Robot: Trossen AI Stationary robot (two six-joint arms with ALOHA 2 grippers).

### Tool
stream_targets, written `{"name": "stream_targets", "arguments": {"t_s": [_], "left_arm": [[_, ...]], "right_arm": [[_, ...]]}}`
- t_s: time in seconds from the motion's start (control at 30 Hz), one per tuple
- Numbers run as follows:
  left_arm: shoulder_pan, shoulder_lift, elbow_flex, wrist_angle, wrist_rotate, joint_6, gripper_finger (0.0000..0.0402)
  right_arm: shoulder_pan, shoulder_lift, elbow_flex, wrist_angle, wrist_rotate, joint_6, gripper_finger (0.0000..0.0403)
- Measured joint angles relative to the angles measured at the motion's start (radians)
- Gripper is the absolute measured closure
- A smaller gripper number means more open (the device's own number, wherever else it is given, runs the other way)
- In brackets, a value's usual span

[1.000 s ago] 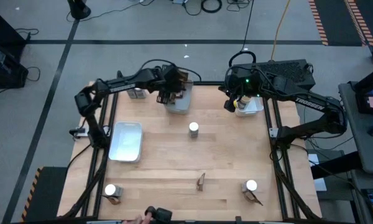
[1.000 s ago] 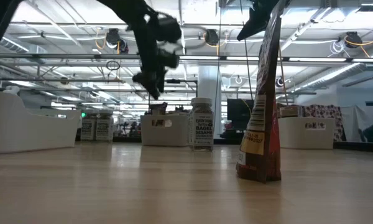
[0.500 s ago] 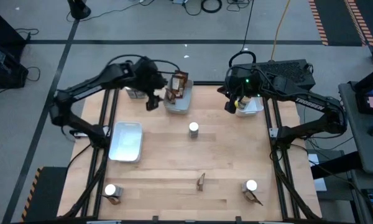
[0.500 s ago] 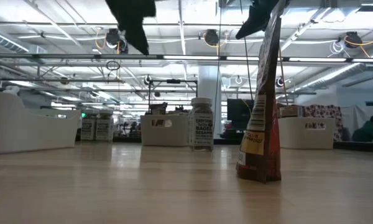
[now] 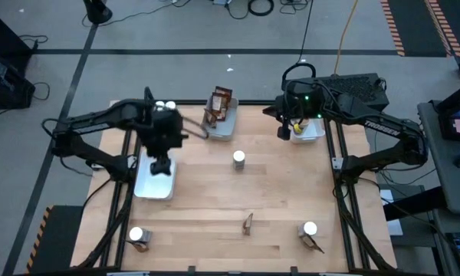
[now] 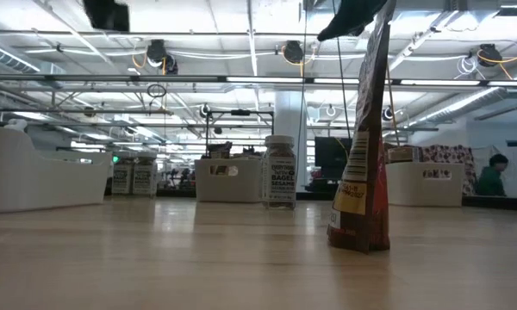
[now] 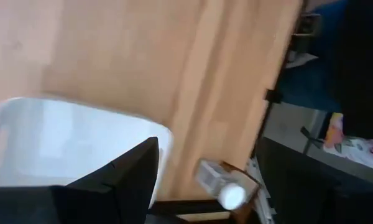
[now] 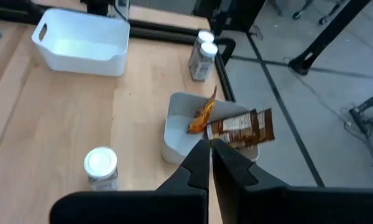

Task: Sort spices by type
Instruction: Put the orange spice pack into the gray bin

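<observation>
Your left gripper (image 5: 162,164) has swung away from the packet tray (image 5: 222,130) (packets left inside) to over the left tray (image 5: 155,184)

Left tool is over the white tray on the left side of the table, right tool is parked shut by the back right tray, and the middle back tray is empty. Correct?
Not quite. The middle back tray is not empty: it holds brown and orange packets, as the high and right wrist views show. The left tool is over the white tray, and the right tool is shut by the back right tray.

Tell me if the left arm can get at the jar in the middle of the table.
Probably yes. The left gripper hangs over the left tray, jaws open and empty, and only bare wood lies between it and the jar.
</observation>
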Motion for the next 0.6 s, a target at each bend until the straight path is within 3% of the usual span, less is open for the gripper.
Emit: {"name": "stream_targets", "arguments": {"t_s": [0.3,0.6], "left_arm": [[-0.384,-0.015,-0.001,-0.005,-0.084,-0.159,0.013],[-0.701,-0.011,-0.172,0.19,-0.1,-0.384,0.013]], "right_arm": [[0.0,0.0,0.0,0.032,0.0,-0.027,0.0403],[0.0,0.002,0.0,0.039,0.0,-0.031,0.0403]]}}
